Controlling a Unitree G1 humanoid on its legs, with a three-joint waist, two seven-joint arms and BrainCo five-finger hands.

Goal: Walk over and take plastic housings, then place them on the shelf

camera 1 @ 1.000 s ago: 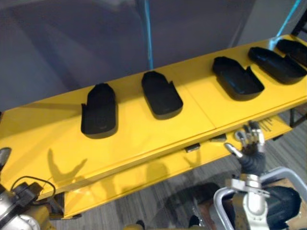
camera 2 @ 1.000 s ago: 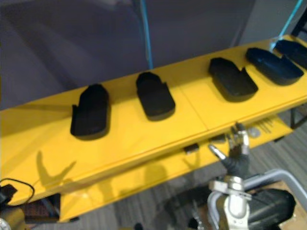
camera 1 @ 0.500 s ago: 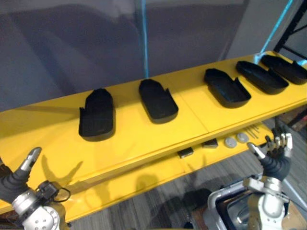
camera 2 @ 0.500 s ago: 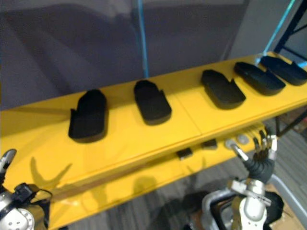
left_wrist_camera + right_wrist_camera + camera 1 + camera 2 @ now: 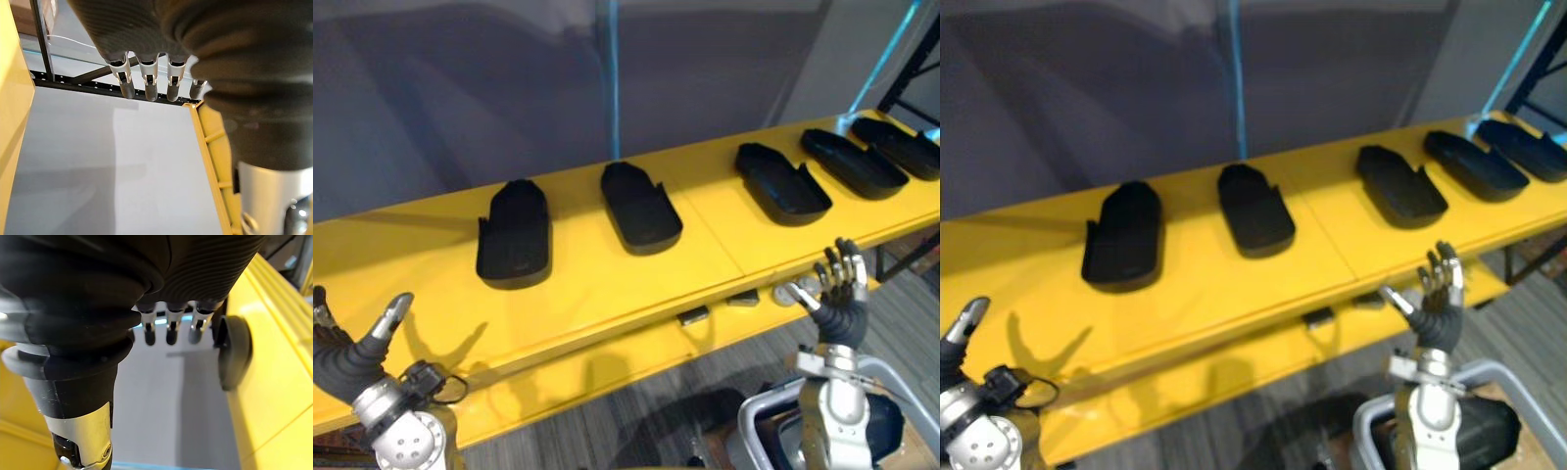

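Note:
Several black plastic housings lie in a row on the yellow shelf [image 5: 597, 294]: one at the left [image 5: 514, 233], one in the middle [image 5: 641, 208], one right of middle [image 5: 781, 183], and two more at the far right [image 5: 852, 163]. My left hand [image 5: 342, 357] is raised at the lower left, in front of the shelf's near edge, fingers straight and holding nothing. My right hand [image 5: 840, 294] stands upright at the lower right by the shelf's front edge, fingers spread and nothing in it. In the right wrist view a housing [image 5: 234, 352] lies past the fingertips [image 5: 168, 335].
A grey wall [image 5: 509, 88] with a blue vertical strip [image 5: 613, 78] stands behind the shelf. A lower yellow ledge [image 5: 636, 357] holds small dark blocks [image 5: 693, 315] and round silver pieces [image 5: 788, 293]. Grey floor lies below. A dark rack frame [image 5: 915, 59] rises at the far right.
The view has shifted a little. My right hand has stayed almost still by the shelf's front edge. My left hand has come down a little at the lower left.

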